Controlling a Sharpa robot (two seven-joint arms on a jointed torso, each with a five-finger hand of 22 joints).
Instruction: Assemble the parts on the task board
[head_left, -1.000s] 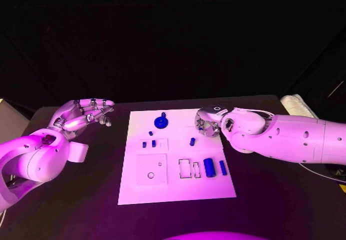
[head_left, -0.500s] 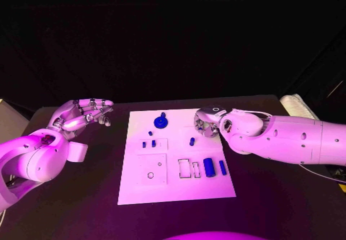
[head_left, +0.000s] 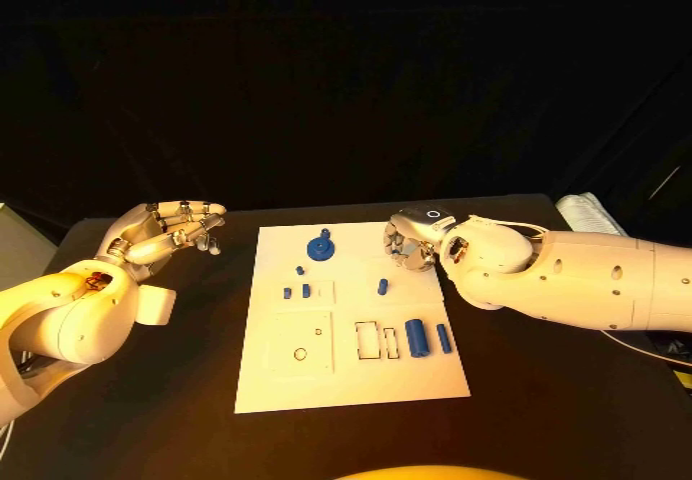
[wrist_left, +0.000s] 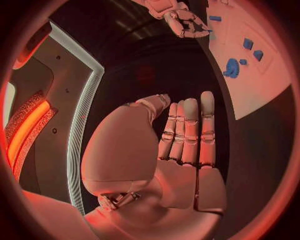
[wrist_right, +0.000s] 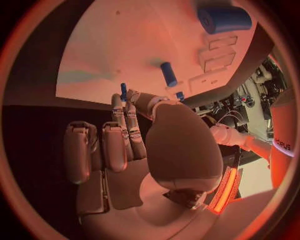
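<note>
The white task board (head_left: 353, 375) lies mid-table. On it are a round blue part (head_left: 320, 245), a short peg (head_left: 382, 286), a thick cylinder (head_left: 417, 336), a slim bar (head_left: 444, 338) and small pieces (head_left: 297, 291). My right hand (head_left: 411, 245) hovers over the board's far right corner, fingers curled. In the right wrist view a small slim blue part (wrist_right: 123, 90) sits pinched between thumb tip and a fingertip, with the peg (wrist_right: 169, 74) and cylinder (wrist_right: 224, 19) beyond. My left hand (head_left: 170, 228) is raised left of the board, its fingers (wrist_left: 187, 125) straight and holding nothing.
A pale ribbed object (head_left: 588, 212) lies at the table's far right edge. A grey box (head_left: 18, 240) stands off the table's left side. Bare black table surrounds the board. Outlined slots (head_left: 378, 338) mark the board beside the cylinder.
My right hand has crept slightly left and toward the board's far edge. The left hand and the parts on the board have stayed put.
</note>
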